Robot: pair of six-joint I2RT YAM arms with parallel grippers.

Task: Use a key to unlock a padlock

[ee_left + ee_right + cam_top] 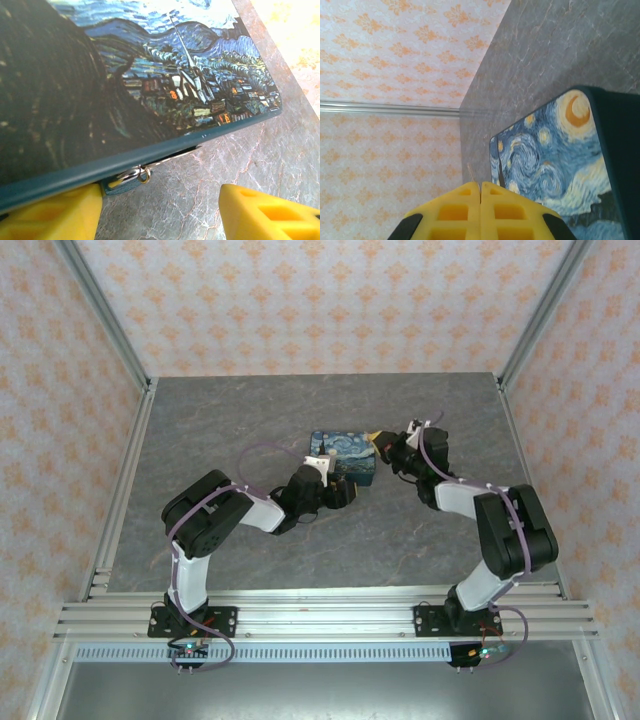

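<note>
The box [343, 458] occupies mid-table. The left gripper [162, 215] crowds its near side, the right gripper [480, 200] its far right corner. Open table [210, 430] lies left, beyond and near-right of the box. Walls [60, 390] close the left, far and right sides.

I see a box [342, 455] in swirling blue-and-yellow night-sky print with teal edges, a teal padlock [116, 188], yellow fingers [265, 215], a grey marbled surface [250, 420] and peach floral-patterned walls [300, 300].

A grey marbled desk [220, 420] spans the frame's middle. One painted box [350, 450] lies on it, just right of centre.
</note>
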